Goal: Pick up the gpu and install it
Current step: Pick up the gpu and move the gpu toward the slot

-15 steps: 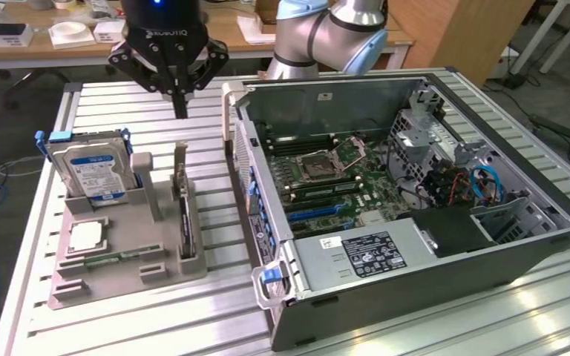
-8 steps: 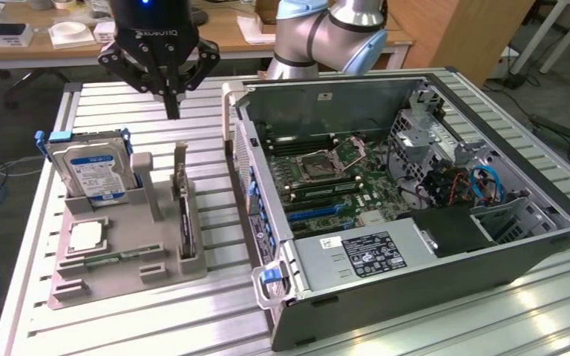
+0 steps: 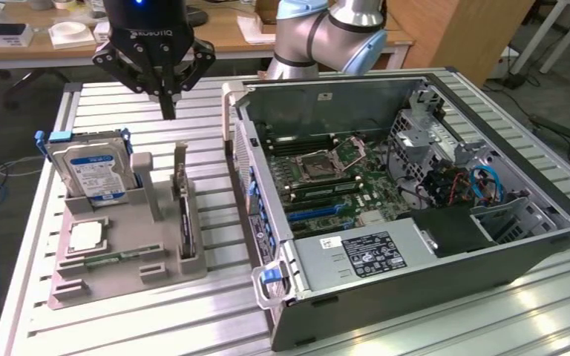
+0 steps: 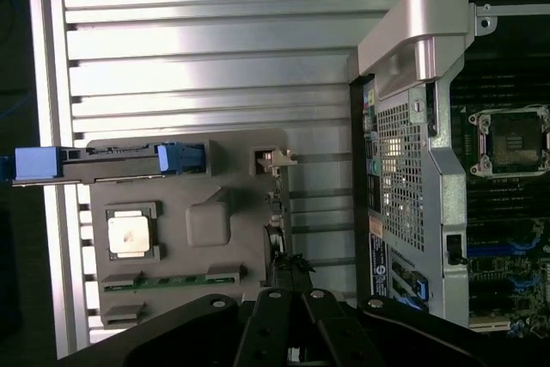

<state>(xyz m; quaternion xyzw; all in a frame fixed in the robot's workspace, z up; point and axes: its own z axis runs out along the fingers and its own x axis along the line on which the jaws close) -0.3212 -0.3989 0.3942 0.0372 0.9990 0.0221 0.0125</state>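
Observation:
The gpu point(image 3: 183, 208) is a thin dark card standing on its edge in a slot of the grey holder point(image 3: 131, 271) on the exterior view's left. My gripper point(image 3: 169, 110) hangs high above the gpu's side of the holder, its black fingers shut together and holding nothing. In the wrist view the gripper point(image 4: 290, 298) points down over the near end of the gpu point(image 4: 273, 212), seen edge-on. The open computer case point(image 3: 522, 245) lies on the exterior view's right, with its motherboard point(image 3: 335, 182) exposed.
The holder also carries an upright hard drive point(image 3: 92, 172) with blue side rails, a CPU chip point(image 3: 85, 236) and a green memory stick point(image 3: 116, 259). The case wall point(image 4: 412, 49) stands close beside the holder. A slatted metal table point(image 3: 166, 319) lies under everything.

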